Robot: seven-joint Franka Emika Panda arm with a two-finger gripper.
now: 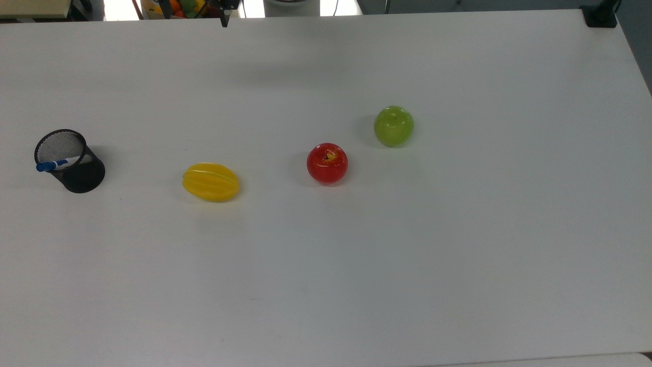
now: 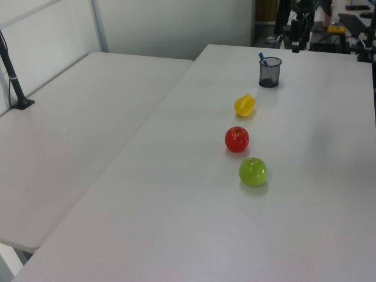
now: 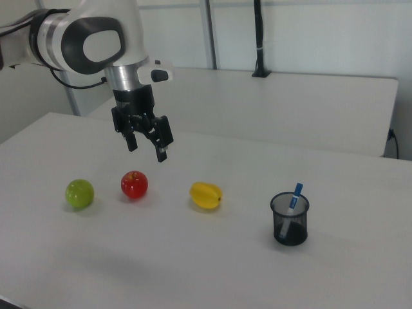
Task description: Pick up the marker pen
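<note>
The marker pen [image 1: 57, 164] stands tilted in a black mesh cup [image 1: 81, 173] at the top view's left, its blue cap and part of the white barrel poking over the rim. The pen [image 3: 295, 195] and cup [image 3: 290, 222] also sit at the right view's right, and the pen [image 2: 262, 59] and cup [image 2: 270, 73] at the far end of the left view. My gripper [image 3: 147, 148] hangs open and holds nothing. It is above the table, well to the right view's left of the cup, off to the top view's top of the fruit.
On the white table [image 1: 407, 265] a yellow ribbed fruit [image 1: 211, 182], a red apple [image 1: 327, 163] and a green apple [image 1: 394, 125] lie in a loose row to the top view's right of the cup. A second white table [image 2: 76, 129] adjoins at the left view's left.
</note>
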